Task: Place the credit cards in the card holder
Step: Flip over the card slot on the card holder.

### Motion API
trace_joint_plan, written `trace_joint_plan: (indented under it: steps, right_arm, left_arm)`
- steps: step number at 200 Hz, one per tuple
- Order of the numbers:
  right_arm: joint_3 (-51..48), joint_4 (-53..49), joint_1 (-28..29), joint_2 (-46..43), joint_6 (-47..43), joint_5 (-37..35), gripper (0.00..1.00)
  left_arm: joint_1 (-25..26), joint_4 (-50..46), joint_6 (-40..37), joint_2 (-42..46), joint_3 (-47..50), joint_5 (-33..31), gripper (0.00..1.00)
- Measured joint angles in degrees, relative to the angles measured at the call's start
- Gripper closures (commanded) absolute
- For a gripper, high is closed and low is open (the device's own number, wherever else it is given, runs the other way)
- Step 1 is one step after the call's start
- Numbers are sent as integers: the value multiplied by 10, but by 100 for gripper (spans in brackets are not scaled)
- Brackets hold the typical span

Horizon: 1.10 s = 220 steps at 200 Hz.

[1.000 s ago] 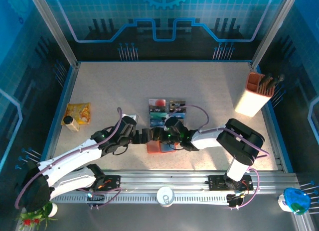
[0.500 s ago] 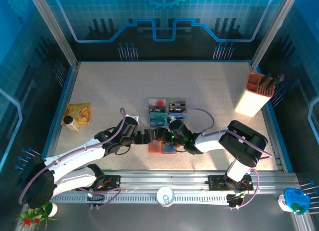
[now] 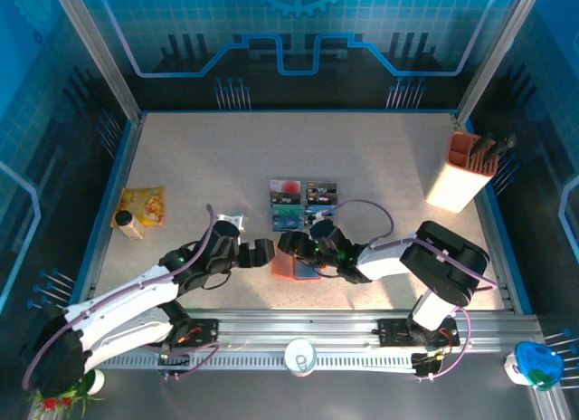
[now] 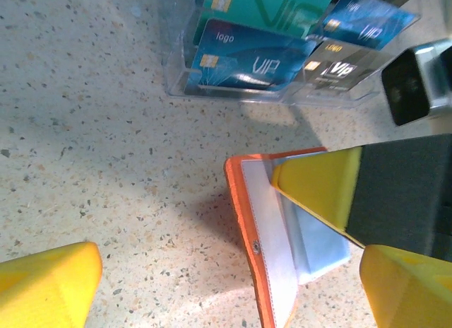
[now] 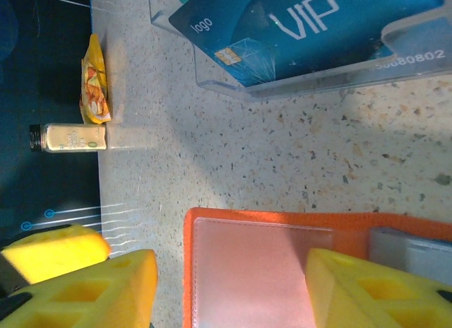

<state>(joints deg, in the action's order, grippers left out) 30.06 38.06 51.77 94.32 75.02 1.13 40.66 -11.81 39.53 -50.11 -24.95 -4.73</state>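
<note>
Top view gives me the poses: both arms reach low across the table, left gripper and right gripper nose to nose at the open card holder, just in front of the credit cards. Left wrist view adds the clear tray walls, the left jaws spread wide on nothing, and one right finger resting on the holder's pocket. Right wrist view: right jaws apart (straddling the orange edge), nothing clamped.
</note>
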Motion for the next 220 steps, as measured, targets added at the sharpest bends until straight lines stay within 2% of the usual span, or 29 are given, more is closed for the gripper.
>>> trace_joint_plan:
  steps: [33, 113, 220]
  right_arm:
    - [-1, 6, 0, 0, 10, -3, 43]
    - [-1, 58, 1, 26, 52, -3, 43]
    - [-1, 65, 4, 26, 60, -3, 43]
  left_arm:
    - [0, -13, 7, 37, 4, -2, 10]
    - [0, -29, -7, -9, 7, 18, 13]
    - [53, 3, -37, -156, -12, 13, 11]
